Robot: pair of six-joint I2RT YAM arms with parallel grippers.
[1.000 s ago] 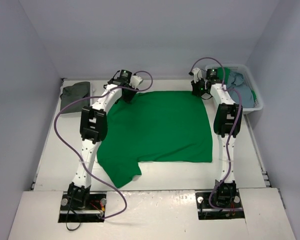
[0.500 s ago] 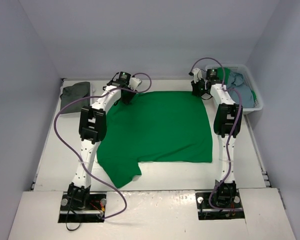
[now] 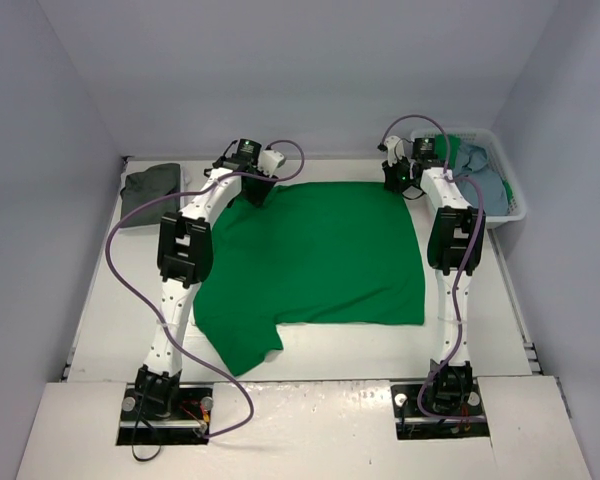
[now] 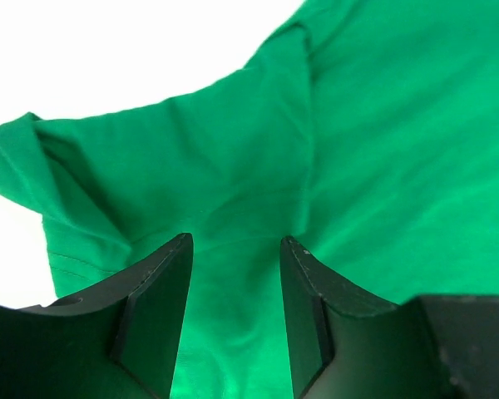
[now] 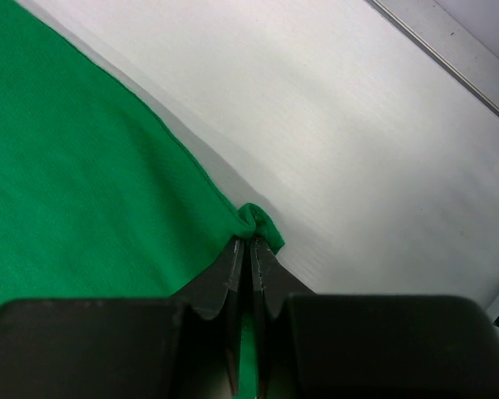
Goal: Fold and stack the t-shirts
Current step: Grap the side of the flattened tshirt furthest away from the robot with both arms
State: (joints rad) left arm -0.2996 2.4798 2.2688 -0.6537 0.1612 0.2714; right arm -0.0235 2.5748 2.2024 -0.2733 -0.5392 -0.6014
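- The bright green cloth t-shirt point(image 3: 320, 255) lies spread flat in the middle of the white table point(image 3: 100, 310). Its body is smooth and roughly square.
- One short sleeve point(image 3: 235, 345) of that shirt sticks out toward the near left, close to the left arm's lower link.
- My right claw point(image 5: 251, 243) is pinched fully closed on the shirt's far right corner. In the wrist view a small nub of green fabric bunches up right at the tips, with bare table just beyond it.
- My left claw point(image 4: 235, 245) stands about half open over the shirt's far left corner, where the cloth is rumpled and folded over on itself.
- Green fabric shows in the gap between its jaws, and they are not closed on anything. I cannot tell whether the tips touch the cloth.
- A dark grey folded shirt point(image 3: 148, 190) sits at the far left corner of the table, well apart from the green one.
- A white plastic laundry basket point(image 3: 513, 205) stands at the far right, just beyond the right claw.
- Inside it I see a light blue-grey cloth point(image 3: 485, 182) heaped up, with some more green fabric showing near the arm's cable.
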